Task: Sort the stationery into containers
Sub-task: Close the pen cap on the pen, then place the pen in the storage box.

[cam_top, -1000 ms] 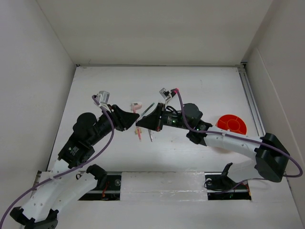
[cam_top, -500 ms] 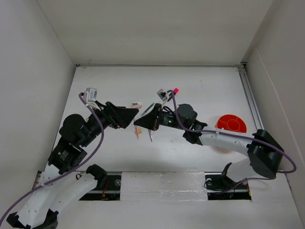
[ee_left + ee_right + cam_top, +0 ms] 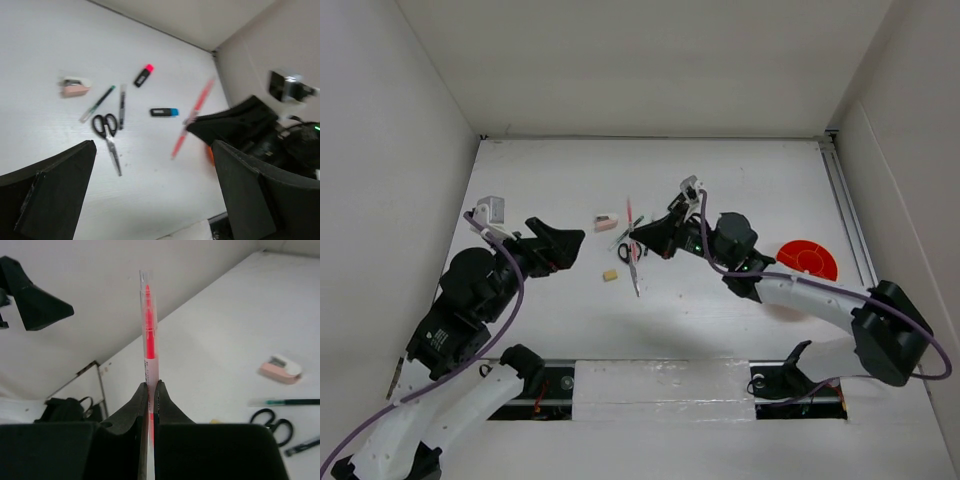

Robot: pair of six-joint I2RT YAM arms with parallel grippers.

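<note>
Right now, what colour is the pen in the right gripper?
The pen is pink-red in a clear barrel; right wrist view shows it best.

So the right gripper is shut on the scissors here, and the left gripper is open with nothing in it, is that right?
Not quite. The right gripper is shut on the pink pen, not the scissors, which lie loose on the table. The right wrist view shows the pen clamped between its jaws. The left gripper is open with nothing in it, as stated.
</note>
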